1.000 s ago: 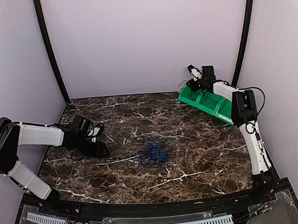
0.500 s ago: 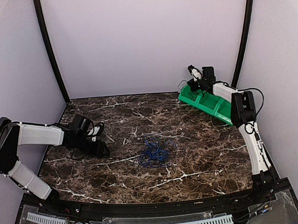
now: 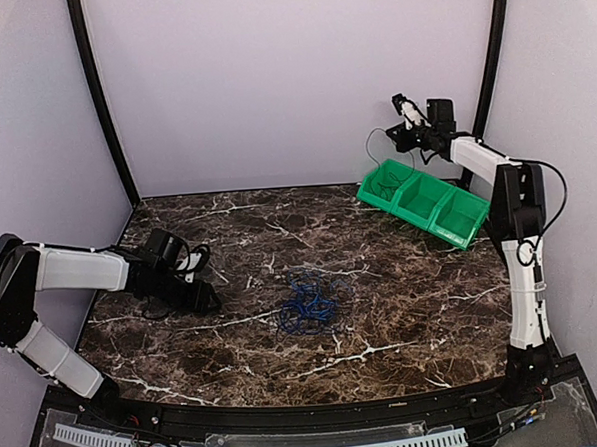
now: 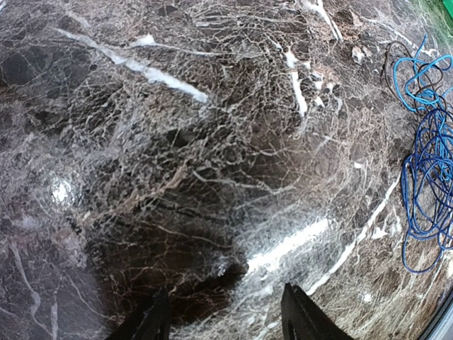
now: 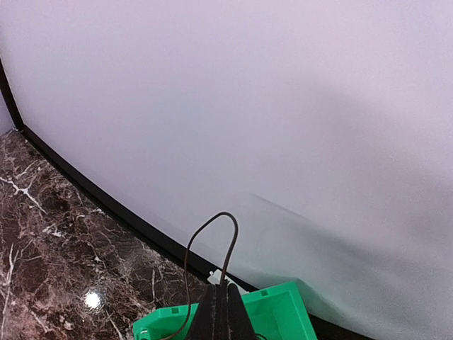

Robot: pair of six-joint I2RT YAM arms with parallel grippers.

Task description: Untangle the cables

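Since the shot a second back, the right tool [image 3: 399, 128] has come up off the green bin [image 3: 410, 218] in the table's far right corner and now hangs above the bin's far end. Its fingers are pinched together on a thin black cable [image 5: 221, 214], which loops out past the tips. The left arm and the main pile haven't budged.

Stuff that's hard to see:
- From the top camera the black cable is barely a hairline dropping toward the bin, and I can't tell where its lower end sits.
- The right wrist view cuts off the bin and the cable at the bottom edge.
- The left wrist view chops the pile off at its right edge.

The clump of blue cables [image 3: 308, 305] lies around the middle of the table [image 3: 403, 308], a bit toward the near edge, with a dark strand or two mixed in. It's well apart from the right tool. The left tool [image 3: 204, 299] sits low near the left edge with its fingers spread and nothing between them. The clump is off to its side, not touching.
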